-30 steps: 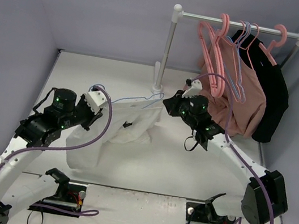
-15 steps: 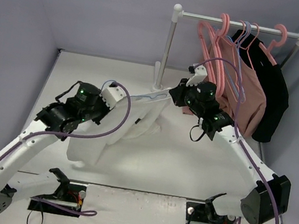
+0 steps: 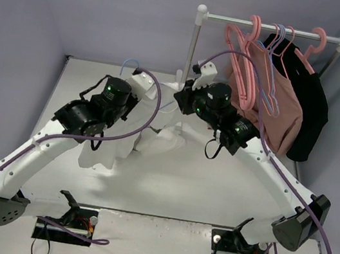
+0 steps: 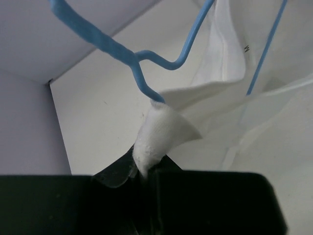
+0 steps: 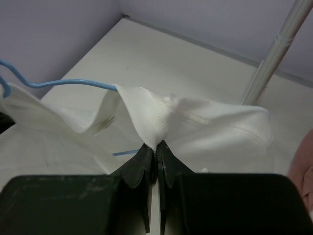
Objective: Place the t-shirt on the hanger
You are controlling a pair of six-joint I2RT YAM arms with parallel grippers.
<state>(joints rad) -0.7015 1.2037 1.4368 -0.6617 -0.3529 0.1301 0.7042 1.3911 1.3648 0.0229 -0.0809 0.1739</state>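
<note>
On your left, the left gripper [image 4: 143,167] is pinched tight on a bunched fold of the white t-shirt [image 4: 168,122], just below where the light-blue hanger [image 4: 122,51] runs into the cloth. Mid-table, the shirt hangs lifted between both arms, drooping toward the table [image 3: 212,189], and your right gripper [image 5: 156,151] is clamped on another fold of it, with the hanger's wire slipping under the fabric to its left. At the far right, the rack [image 3: 271,27] holds pink hangers [image 3: 249,62], a dusty-pink top [image 3: 283,116] and a black garment [image 3: 313,118], apart from the shirt.
</note>
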